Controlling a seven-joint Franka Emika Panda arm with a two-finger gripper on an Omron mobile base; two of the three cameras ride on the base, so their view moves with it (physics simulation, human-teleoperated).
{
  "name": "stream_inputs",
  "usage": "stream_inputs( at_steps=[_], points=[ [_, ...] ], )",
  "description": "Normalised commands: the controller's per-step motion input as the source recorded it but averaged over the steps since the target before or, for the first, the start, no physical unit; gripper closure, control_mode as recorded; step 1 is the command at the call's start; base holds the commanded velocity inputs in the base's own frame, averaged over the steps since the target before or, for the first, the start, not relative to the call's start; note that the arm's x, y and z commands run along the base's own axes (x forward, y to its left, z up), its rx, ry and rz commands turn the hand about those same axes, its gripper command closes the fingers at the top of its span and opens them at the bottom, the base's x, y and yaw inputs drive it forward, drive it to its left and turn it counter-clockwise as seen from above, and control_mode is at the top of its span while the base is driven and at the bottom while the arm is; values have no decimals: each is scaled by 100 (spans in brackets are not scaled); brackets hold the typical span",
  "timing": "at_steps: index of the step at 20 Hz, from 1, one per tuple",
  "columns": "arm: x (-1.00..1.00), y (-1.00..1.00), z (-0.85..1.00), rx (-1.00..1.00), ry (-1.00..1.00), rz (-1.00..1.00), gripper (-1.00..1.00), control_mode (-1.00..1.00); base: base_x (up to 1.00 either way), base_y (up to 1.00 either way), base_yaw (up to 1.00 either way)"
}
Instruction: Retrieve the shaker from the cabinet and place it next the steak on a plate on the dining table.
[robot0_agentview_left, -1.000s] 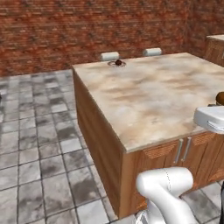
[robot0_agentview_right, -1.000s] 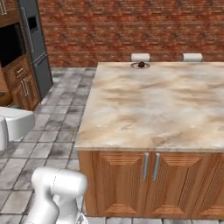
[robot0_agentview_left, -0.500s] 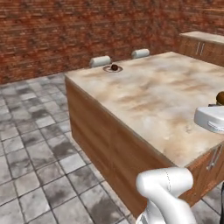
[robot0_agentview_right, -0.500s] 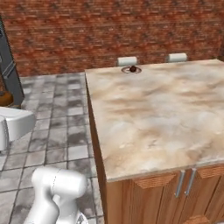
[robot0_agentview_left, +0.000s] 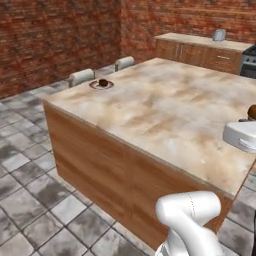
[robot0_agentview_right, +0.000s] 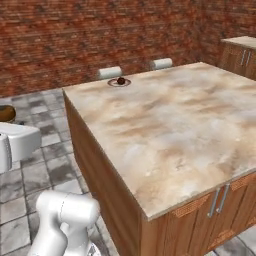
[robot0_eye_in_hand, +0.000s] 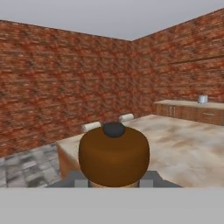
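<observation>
Carrying phase: base is rounding the corner of the dining table (robot0_agentview_left: 165, 110), arm tucked in.

- Shaker (robot0_eye_in_hand: 114, 155): sitting in the jaws, big in the hand view, dark knob top facing the camera. Jaws are closing on it from both sides, grey fingertips (robot0_eye_in_hand: 78, 180) just peeking out at its lower edges. Its brown knob is also poking over the white hand at 3 o'clock in the left base view (robot0_agentview_left: 252, 112) and at 9 o'clock in the right base view (robot0_agentview_right: 6, 113).
- Plate (robot0_agentview_left: 101, 85): near the far corner of the counter, at 10 o'clock in the left base view, at 11 o'clock in the right base view (robot0_agentview_right: 120, 82). Steak (robot0_agentview_left: 103, 82) is sitting on it, dark lump, roughly centred.
- Two white chair backs (robot0_agentview_right: 110, 72) are showing just behind that far edge.
- Side counter (robot0_agentview_left: 200, 42) against the brick wall at 1 o'clock, small grey appliance (robot0_agentview_left: 219, 34) on it. Not the target.

My read for doing this well:
- Plate is well apart from the hand, so reach looks too long from here. Probably needs more driving along the table side before the arm extends.
- Keep the shaker upright and the grip firm while the base is moving; it's top-heavy looking.
- Set it down on bare counter just beside the plate, not on the rim, not touching the steak.
- Approach from above, lower straight, release only once the bottom is seated.
</observation>
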Motion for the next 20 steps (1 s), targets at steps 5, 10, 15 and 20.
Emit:
stream_inputs(
  at_steps=[5,10,15,20],
  points=[
    [0,0,0,0,0,0,100,100,59,100,-40],
    [0,0,0,0,0,0,100,100,50,100,-37],
    [0,0,0,0,0,0,100,100,47,100,-37],
    [0,0,0,0,0,0,100,100,49,100,-37]
  ],
)
